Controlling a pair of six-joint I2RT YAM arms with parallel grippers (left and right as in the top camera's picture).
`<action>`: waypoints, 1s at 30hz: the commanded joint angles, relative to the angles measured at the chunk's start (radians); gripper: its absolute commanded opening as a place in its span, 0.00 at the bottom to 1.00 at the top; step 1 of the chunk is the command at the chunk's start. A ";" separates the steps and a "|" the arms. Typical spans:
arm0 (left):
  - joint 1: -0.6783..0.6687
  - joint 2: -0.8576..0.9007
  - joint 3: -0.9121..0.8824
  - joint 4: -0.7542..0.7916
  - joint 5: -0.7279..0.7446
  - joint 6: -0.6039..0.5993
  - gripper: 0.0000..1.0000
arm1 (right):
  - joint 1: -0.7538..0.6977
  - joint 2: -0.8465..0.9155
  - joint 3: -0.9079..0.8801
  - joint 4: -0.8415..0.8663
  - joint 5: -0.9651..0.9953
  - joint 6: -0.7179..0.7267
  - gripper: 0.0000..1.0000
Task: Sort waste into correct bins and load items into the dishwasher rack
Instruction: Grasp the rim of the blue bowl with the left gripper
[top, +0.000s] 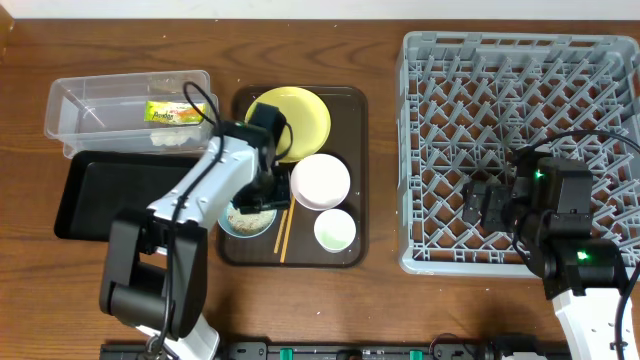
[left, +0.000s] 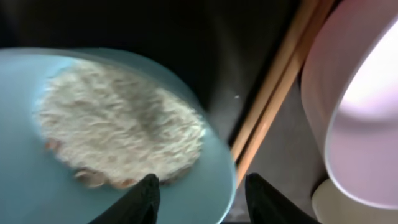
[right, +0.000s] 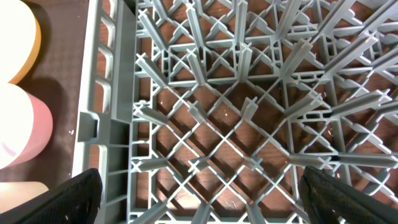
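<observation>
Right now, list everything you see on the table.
clear box: 1, transparent, left
wrapper: 1, yellow-green, in clear box
black tray: 1, black, beside clear box
serving tray: 1, brown, centre
plate: 1, yellow, on serving tray
white bowl: 1, white, on serving tray
cup: 1, white, on serving tray
blue bowl: 1, light blue, on serving tray
rice: pile, whitish, in blue bowl
chopsticks: 2, wooden, on serving tray
rack: 1, grey, right
left fingers: 2, black, open over blue bowl
right fingers: 2, black, open over rack
</observation>
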 joint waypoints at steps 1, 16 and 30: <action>-0.030 -0.013 -0.031 0.016 -0.005 0.006 0.44 | 0.013 -0.008 0.024 -0.003 -0.008 0.010 0.99; -0.068 -0.013 -0.053 0.034 -0.019 0.006 0.07 | 0.013 -0.008 0.024 -0.008 -0.008 0.010 0.99; -0.054 -0.192 0.018 0.006 -0.063 0.011 0.06 | 0.013 -0.008 0.024 -0.022 -0.008 0.010 0.99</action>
